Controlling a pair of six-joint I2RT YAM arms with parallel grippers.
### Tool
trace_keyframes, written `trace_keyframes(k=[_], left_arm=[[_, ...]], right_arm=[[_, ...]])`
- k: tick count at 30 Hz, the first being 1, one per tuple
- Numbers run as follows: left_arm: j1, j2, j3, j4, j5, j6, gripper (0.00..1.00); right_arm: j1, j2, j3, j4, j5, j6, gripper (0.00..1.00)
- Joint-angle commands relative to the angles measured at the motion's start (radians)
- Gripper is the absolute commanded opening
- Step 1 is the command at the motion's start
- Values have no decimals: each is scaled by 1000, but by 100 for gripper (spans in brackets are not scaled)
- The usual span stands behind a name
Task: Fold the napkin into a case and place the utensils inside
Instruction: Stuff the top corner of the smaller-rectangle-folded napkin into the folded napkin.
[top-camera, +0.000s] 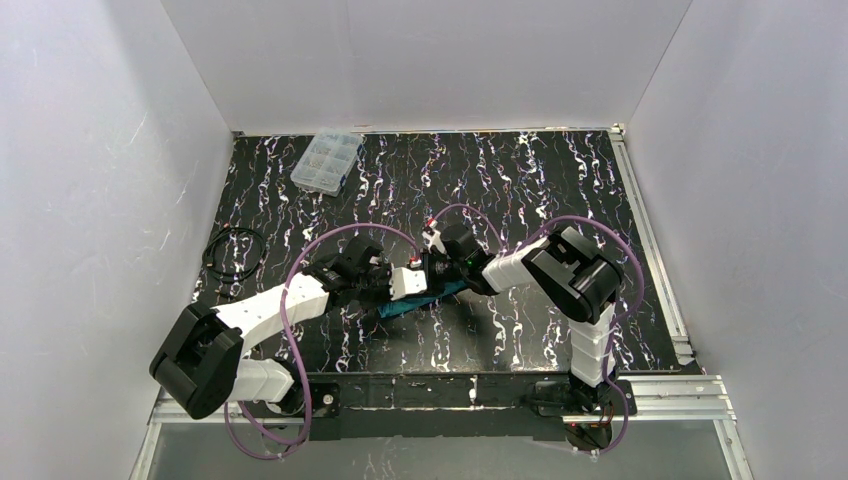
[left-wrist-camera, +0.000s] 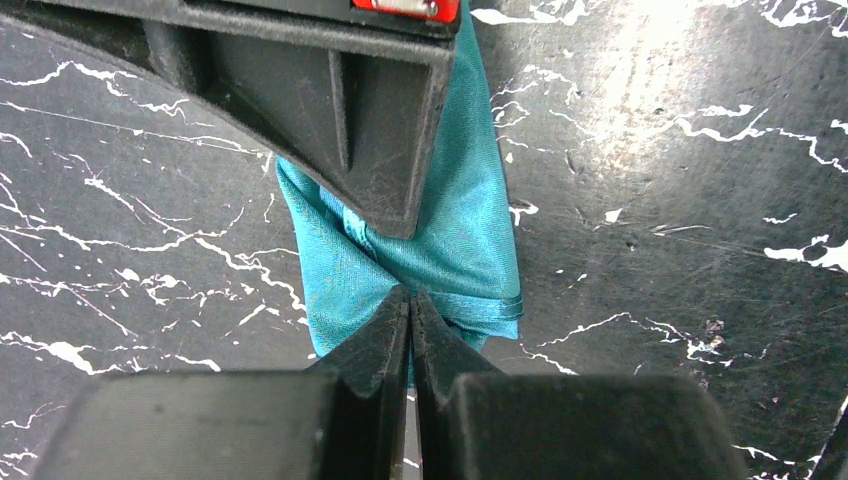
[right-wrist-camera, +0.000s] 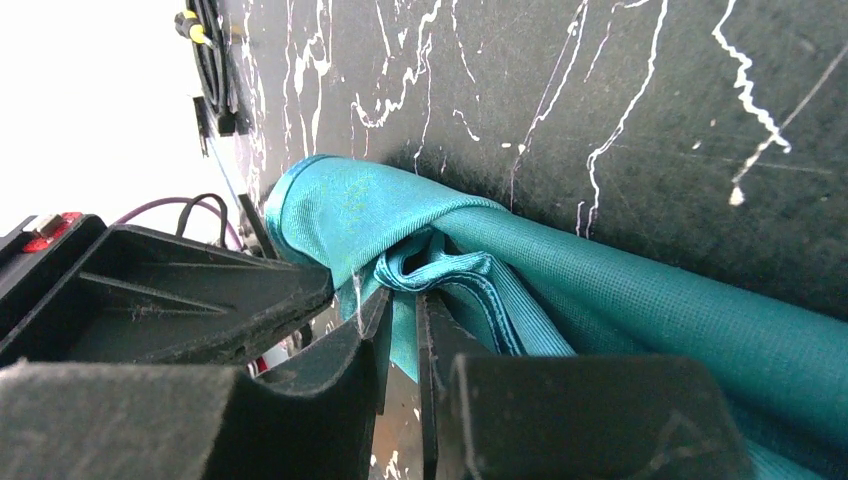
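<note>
When viewed from above, shows the napkin (top-camera: 398, 309) as a small teal strip near the middle of the black, white-veined table (top-camera: 560, 180), closer to the front edge than the back, mostly hidden beneath 2 wrists meeting over it. Lies bunched into a narrow, wrinkled band rather than spread flat.

Left gripper (left-wrist-camera: 411, 300): closed tight, fingertips pressed together without a gap, pinching the near edge of the cloth right beside the lighter stitched hem. From that pinch, spreads away in creased folds and passes under the dark finger of the other claw, close ahead of the left tips but apart from them.

Right gripper (right-wrist-camera: 403, 300): clamped on a gathered fold, with only a thin slice of teal fabric between the 2 fingers. Just past the tips, piles the hem into small loops; beyond those, runs off to the right as a smooth rolled ridge resting on the tabletop.

Meets nose to nose over the cloth, left arm reaching in from the left, right arm from the right.

Elsewhere: clear compartment box (top-camera: 327, 160) at the far left of the table, well apart from the cloth; coil of black cable (top-camera: 234, 255) by the left edge.
</note>
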Motion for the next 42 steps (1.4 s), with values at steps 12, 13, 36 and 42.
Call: trace_keyframes(k=[12,13,36,42], left_arm=[[-14,14,-63,-60,117,165,0],[-15,20,-69,-60,105,181,0],[-18,59,-109,-61,61,299,0],[-18,63,-106,-63,66,312,0]], right_arm=[[16,-6,37,-43,59,-10,32],[15,-7,40,-40,45,-15,34],[-204,118,-35,329,-334,107,38],[-216,150,-69,379,-320,134,36]])
